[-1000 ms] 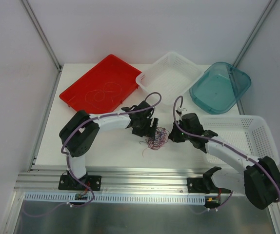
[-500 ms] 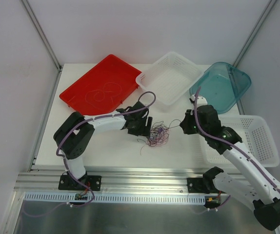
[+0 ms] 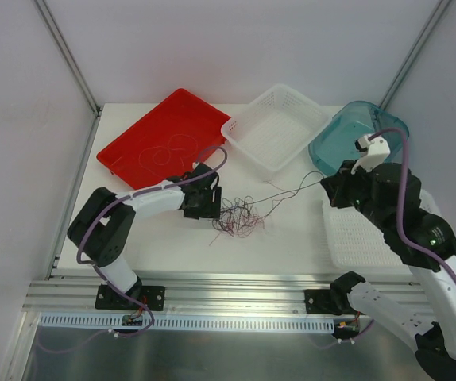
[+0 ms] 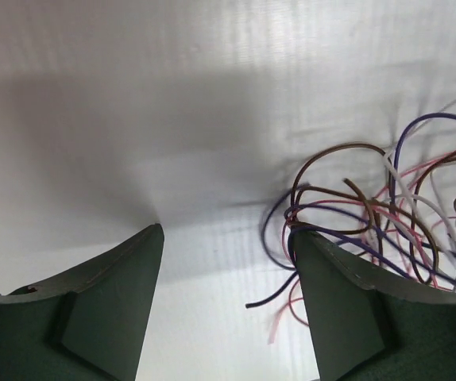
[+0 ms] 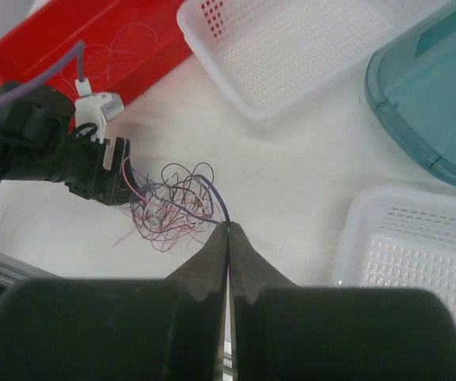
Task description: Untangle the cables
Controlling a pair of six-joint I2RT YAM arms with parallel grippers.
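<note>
The cables (image 3: 237, 216) lie as a tangle of thin purple, dark red, pink and whitish wires on the white table. My left gripper (image 3: 214, 208) is low at the tangle's left edge with its jaws open. In the left wrist view the tangle (image 4: 387, 214) lies against and beyond the right finger (image 4: 339, 302), and the gap between the jaws holds only loose wire ends. My right gripper (image 3: 326, 184) is raised to the right, shut (image 5: 228, 225) on a purple wire (image 5: 212, 193). That wire (image 3: 287, 193) stretches from the tangle (image 5: 172, 208) up to it.
A red tray (image 3: 144, 127) at the back left holds a few thin wire loops (image 3: 168, 151). A white basket (image 3: 276, 127) and a teal bin (image 3: 359, 143) stand at the back. Another white basket (image 3: 371, 234) lies at the right, under my right arm.
My right gripper has risen and moved right, drawing a purple wire out of the tangle. My left gripper and the tangle have shifted left.
</note>
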